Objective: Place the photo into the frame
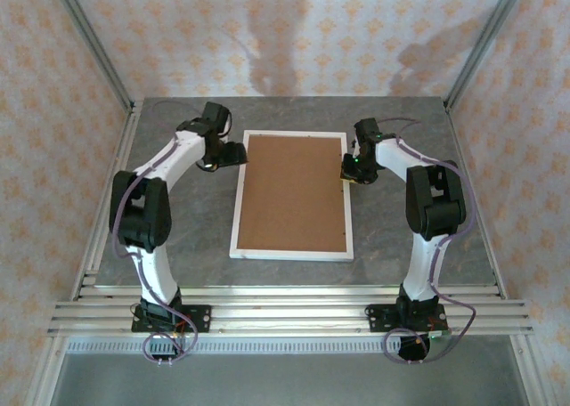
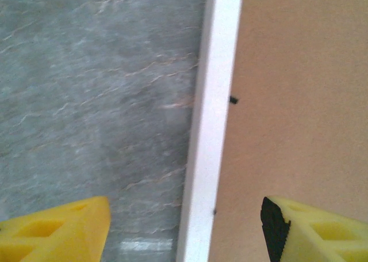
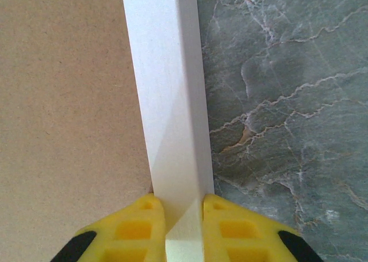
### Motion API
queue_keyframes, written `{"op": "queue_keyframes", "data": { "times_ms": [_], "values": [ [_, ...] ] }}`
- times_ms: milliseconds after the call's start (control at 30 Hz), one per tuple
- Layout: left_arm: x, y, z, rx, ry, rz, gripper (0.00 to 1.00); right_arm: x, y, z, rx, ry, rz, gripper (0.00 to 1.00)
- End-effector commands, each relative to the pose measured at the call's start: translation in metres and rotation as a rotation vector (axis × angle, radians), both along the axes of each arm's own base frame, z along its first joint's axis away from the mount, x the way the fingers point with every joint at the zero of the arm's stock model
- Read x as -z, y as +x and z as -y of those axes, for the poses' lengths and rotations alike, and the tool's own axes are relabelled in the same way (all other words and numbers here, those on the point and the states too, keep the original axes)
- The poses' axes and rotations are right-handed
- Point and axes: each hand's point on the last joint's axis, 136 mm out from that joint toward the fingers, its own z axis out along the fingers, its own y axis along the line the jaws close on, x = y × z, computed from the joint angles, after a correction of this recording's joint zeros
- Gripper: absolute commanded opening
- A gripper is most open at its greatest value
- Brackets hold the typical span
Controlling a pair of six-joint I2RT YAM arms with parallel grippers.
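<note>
Closest to me, at the near edge of the tabletop (image 1: 294, 112), two arms (image 1: 147, 219) reach toward the frame (image 1: 289, 254). It lies flat in the middle of the tabletop, back up, its brown backing board (image 1: 292, 192) filling the white border. The right pincer (image 1: 349, 168) is clenched on the frame's right border, yellow fingers (image 3: 144, 227) pressing either side. The left pincer (image 1: 233, 153) stands released, straddling the left border: one finger over bare tabletop, the other over the board

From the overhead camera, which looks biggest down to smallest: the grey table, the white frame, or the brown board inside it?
1. grey table
2. white frame
3. brown board, only slightly smaller, since it sits inside the frame's border.
</note>
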Motion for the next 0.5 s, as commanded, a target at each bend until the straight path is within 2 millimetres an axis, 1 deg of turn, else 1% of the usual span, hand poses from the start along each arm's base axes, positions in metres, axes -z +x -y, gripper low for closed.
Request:
{"op": "queue_keyframes", "data": {
  "times_ms": [0, 67, 233, 333, 467],
  "values": [
    [0.011, -0.011, -0.007, -0.041, -0.027, 0.001, 0.73, 0.013, -0.007, 0.005, 0.007, -0.046, -0.044, 0.16],
    [0.019, -0.017, -0.009, -0.051, -0.04, -0.004, 0.73, 0.013, -0.008, 0.004, 0.008, -0.043, -0.047, 0.16],
    [0.038, -0.026, -0.003, -0.054, -0.091, -0.024, 0.73, 0.015, -0.008, 0.003, 0.009, -0.037, -0.054, 0.16],
    [0.047, -0.025, 0.001, -0.056, -0.115, -0.04, 0.73, 0.016, -0.009, 0.003, 0.011, -0.033, -0.058, 0.16],
    [0.053, -0.02, 0.004, -0.055, -0.124, -0.047, 0.72, 0.017, -0.01, 0.003, 0.012, -0.033, -0.06, 0.16]
  ]
}}
